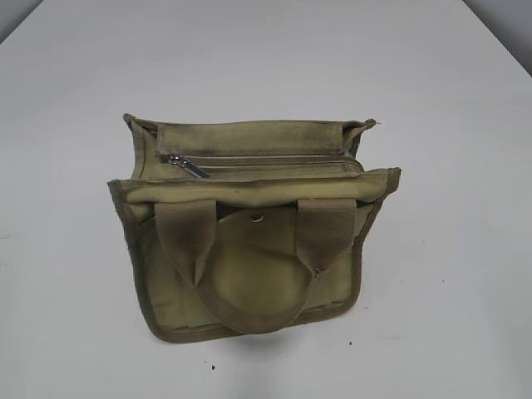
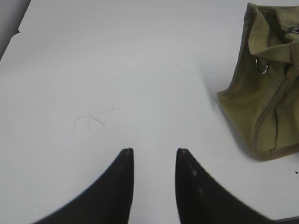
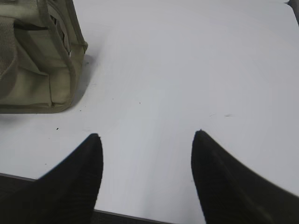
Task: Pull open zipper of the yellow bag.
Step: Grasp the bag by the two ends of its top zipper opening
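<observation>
Two spread pincers, zipper untouched: nothing of the pull yet begun

Both grippers hang above bare table with nothing between their jaws. The left gripper (image 2: 154,151) has its dark fingertips parted by a modest gap, white table (image 2: 117,70) showing between them; the right gripper (image 3: 147,136) stands spread wider, again with only table surface in the gap. Neither touches the bag; in the exterior view neither arm appears at all.

Outward from the left gripper, the yellow bag (image 2: 266,98) sits up and to the right of the fingertips, apart from them, showing a side panel with a small metal ring (image 2: 262,66); outward from the right gripper, the same bag lies at the upper left, also apart, one corner and its darker edge trim turned toward the camera.

In the exterior view the bag stands near the middle of the table, its webbing handle (image 1: 249,258) drooping over the near face and a snap stud (image 1: 258,218) between its ends. The zipper (image 1: 266,162) runs straight across the top; its silver pull tab (image 1: 188,165) lies at the left end in that view, and the teeth look closed along the whole run, though the far right end is partly shaded.

As a judgement: none of the task is done; what remains is the approach, steadying the bag, pinching the small tab and drawing it along the tape toward the right end.
</observation>
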